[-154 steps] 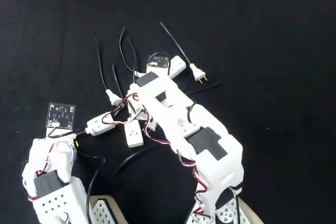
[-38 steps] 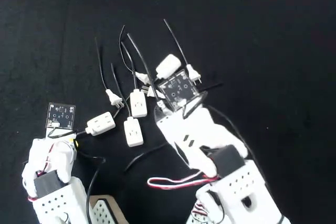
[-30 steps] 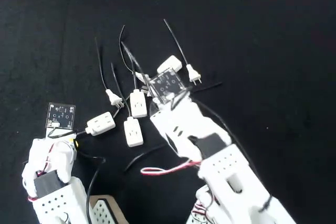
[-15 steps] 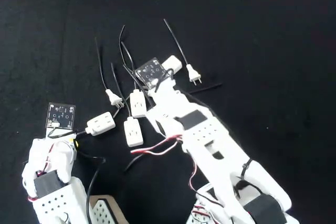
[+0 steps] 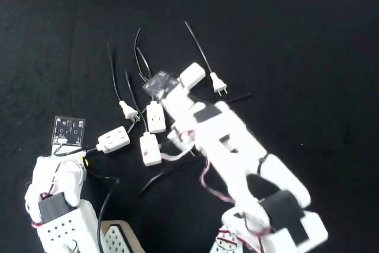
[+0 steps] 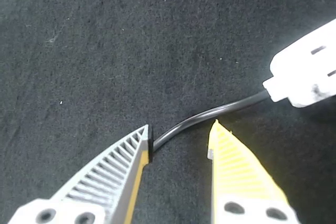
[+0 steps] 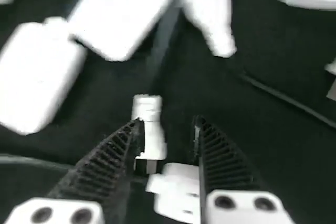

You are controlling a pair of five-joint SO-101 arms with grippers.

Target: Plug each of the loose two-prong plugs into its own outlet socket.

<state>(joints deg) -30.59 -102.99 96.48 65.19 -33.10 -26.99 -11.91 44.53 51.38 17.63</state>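
At the lower left of the high view, our left arm [image 5: 56, 199] sits tucked in. The left hand [image 6: 178, 132] is about half open and grips nothing. A black cord [image 6: 210, 115] runs across the gap between its fingertips, touching the grey one, and leads to the leftmost socket [image 5: 113, 140], which lies just beyond the hand.

Next to the right is the left plug [image 5: 127, 109], loose, just above that socket. Then come the two middle sockets [image 5: 156, 117], one above the other, left of centre.

Our right arm [image 5: 237, 152] stretches diagonally from the lower right to the centre of the frame, so it is much the nearer arm to the cluster. The right hand [image 7: 167, 123] is moderately open and holds nothing. A small white piece [image 7: 148, 124] lies between its fingers, close against one of them, with its long axis running the way the fingers point. We take it for a plug body, though it is blurred. We judge the coming move to be a closing on that piece, which sits off-centre in the gap.

Just right of the wrist lie the upper socket [image 5: 192, 74] and the right plug [image 5: 219, 83], near each other but apart. The desk [image 5: 308, 57] is bare to the right and above, while cords and sockets crowd the left side.
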